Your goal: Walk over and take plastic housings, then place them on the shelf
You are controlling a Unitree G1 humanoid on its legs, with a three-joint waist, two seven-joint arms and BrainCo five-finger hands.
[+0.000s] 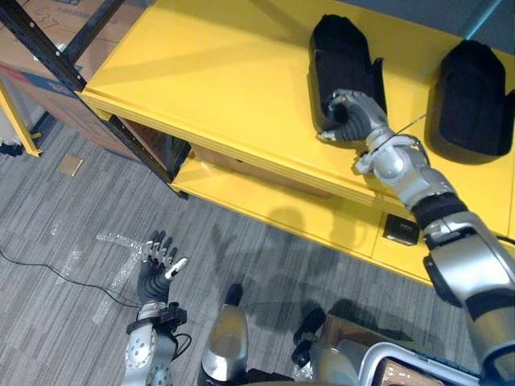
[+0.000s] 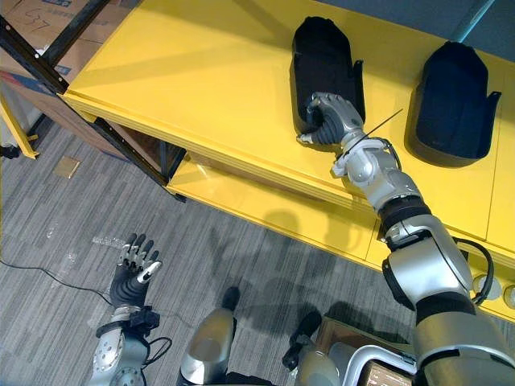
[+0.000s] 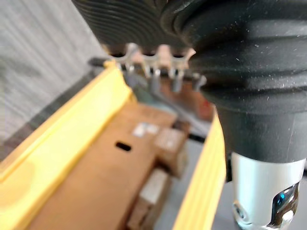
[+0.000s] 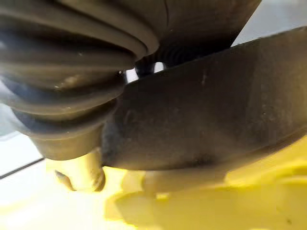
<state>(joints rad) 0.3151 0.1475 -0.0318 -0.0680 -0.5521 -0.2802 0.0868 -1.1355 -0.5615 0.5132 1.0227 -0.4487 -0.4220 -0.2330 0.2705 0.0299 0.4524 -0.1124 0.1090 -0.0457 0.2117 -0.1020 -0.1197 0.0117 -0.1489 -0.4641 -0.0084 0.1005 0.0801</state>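
Right hand [image 1: 350, 117] is on the top level of the yellow shelf [image 1: 201, 72], its fingers curled round the near rim of the first housing [image 1: 342, 56], a black plastic shell. The right wrist view has the dark shell wall pressed up against the hand's cover, so this reads as a grip still closing on the housing rather than a mere touch. The first housing looks to sit flat on the shelf top, not lifted, though the contact under it is hard to confirm. The second housing [image 1: 471, 100], same black shape, lies on the same level to the right, apart from the first and with no hand on it. Left hand [image 1: 157, 261] is held over the grey carpet floor [image 1: 72, 322], well away from the shelf, fingers loosely spread and holding nothing, idle. A small dark item [image 1: 400, 229] sits on the lower shelf level, not part of the job as far as can be told. Cardboard boxes [image 1: 40, 32] stand behind the shelf frame. Progress judgement: late stage, with both visible housings on the shelf and one fully set down. What is left for the first is to finish closing the grip, then let go and draw the arm back. Whether more housings wait elsewhere cannot be told.
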